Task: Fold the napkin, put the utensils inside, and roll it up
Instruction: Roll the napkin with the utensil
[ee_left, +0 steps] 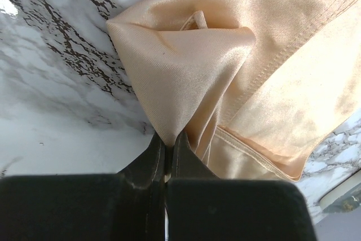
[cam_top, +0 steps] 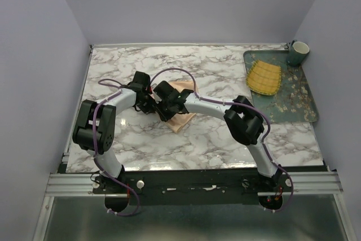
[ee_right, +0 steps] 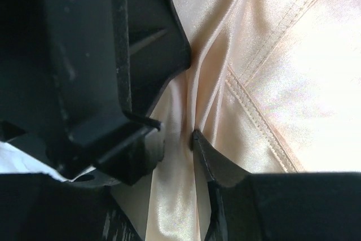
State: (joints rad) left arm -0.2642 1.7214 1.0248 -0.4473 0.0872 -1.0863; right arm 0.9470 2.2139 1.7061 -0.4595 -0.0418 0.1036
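— Left gripper (ee_left: 167, 145), nearest your lens: fingers clamped shut on a raised fold of the napkin (ee_left: 271, 83), which lies near the middle of the marble table (ee_left: 56, 83). Right gripper (ee_right: 183, 118) is narrowed onto a ridge of cloth just beside.
— Handling?
— Thin, limp, satiny; I judge it light and slippery. You should pinch at the stitched hem (ee_right: 256, 119), not loose slack.
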